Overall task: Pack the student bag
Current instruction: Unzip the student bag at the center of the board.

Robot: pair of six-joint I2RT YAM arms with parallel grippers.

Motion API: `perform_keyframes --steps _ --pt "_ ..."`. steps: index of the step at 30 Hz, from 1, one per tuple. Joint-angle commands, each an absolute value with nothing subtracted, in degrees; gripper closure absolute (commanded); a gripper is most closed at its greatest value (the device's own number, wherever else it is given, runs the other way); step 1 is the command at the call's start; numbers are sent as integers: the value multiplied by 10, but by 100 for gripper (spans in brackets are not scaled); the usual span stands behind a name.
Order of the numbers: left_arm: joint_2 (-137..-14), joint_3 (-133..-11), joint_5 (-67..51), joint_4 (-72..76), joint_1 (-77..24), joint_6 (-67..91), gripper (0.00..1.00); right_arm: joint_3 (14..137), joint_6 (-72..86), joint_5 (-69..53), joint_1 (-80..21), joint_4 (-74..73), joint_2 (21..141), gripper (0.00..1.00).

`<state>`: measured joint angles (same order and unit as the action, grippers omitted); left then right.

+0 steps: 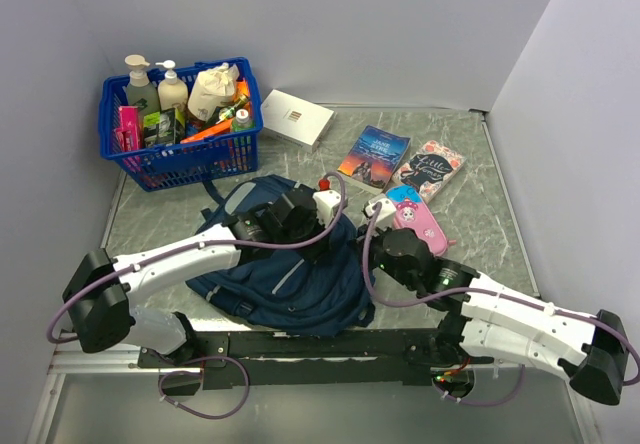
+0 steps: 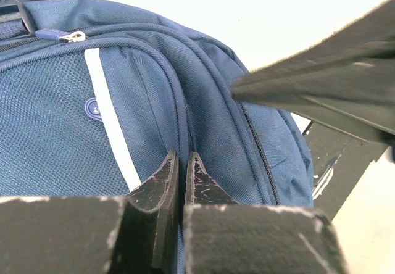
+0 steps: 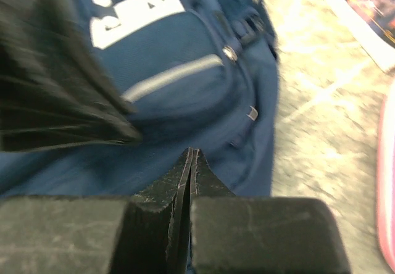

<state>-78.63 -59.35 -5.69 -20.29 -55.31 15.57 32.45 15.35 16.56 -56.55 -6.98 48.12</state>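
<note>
Apart from one book title, no word, brand or number can be read in any view. The student bag (image 3: 185,101) carries a white patch (image 3: 136,15) with letter-like shapes cut into it, too blurred and cropped in the right wrist view to read. A small round emblem (image 2: 92,108) on its front shows no legible character. On the far side of the table (image 1: 480,254), the blue book (image 1: 374,156) has a cover title too small to read, and the floral book (image 1: 428,169) to its right is titled "Little Women". The white box (image 1: 296,116) to their left bears a brown mark, unreadable. Labels on the bottles (image 1: 140,84) in the blue basket (image 1: 180,164) at far left are illegible.
</note>
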Motion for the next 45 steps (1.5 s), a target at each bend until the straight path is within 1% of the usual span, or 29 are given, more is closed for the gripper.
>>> perform_keyframes --steps 1,4,7,11,12,13,14,15,16,17,19,20,22,23,25,28,32,36,43,45 --pt "-789 -585 -80 -118 -555 134 99 320 155 106 -573 -29 458 100" --pt "-795 -588 -64 -116 -554 127 99 318 161 81 -574 -35 454 100" --pt "-798 -595 -61 -116 -552 119 99 314 172 80 -580 -46 454 100" --pt "-767 -608 -105 -161 -539 61 99 307 167 122 -574 -62 452 100" --pt "-755 -604 -118 -176 -536 42 99 305 161 127 -572 -56 452 99" --pt "-741 -595 -136 -186 -533 21 99 302 156 130 -570 -49 449 94" --pt "-704 -570 -175 -212 -524 -35 99 301 149 134 -565 -35 448 83" --pt "-680 -554 -198 -226 -522 -66 99 299 142 122 -561 -20 448 78" --pt "-654 -536 -213 -242 -521 -139 99 288 133 113 -558 -6 447 75" --pt "-603 -506 -227 -260 -520 -174 99 284 121 109 -555 -3 447 72" --pt "-553 -479 -229 -297 -518 -230 99 270 106 91 -554 34 449 64" --pt "-511 -462 -233 -308 -512 -282 99 267 91 86 -553 39 451 57" --pt "-479 -454 -243 -358 -509 -366 99 263 79 58 -553 46 461 55" --pt "-455 -445 -243 -366 -508 -379 99 262 63 40 -553 48 465 52" --pt "-438 -439 -240 -375 -508 -401 99 259 46 -23 -553 67 471 51" --pt "-437 -433 -236 -364 -508 -380 99 247 35 -73 -553 103 472 48" --pt "-461 -437 -228 -338 -508 -348 99 246 54 -136 -553 106 484 44" --pt "-476 -432 -214 -275 -508 -312 99 235 97 -158 -553 123 502 43" --pt "-536 -456 -199 -216 -508 -257 99 247 167 -107 -553 113 559 43" --pt "-545 -468 -205 -215 -508 -254 99 250 178 -66 -553 111 572 43"
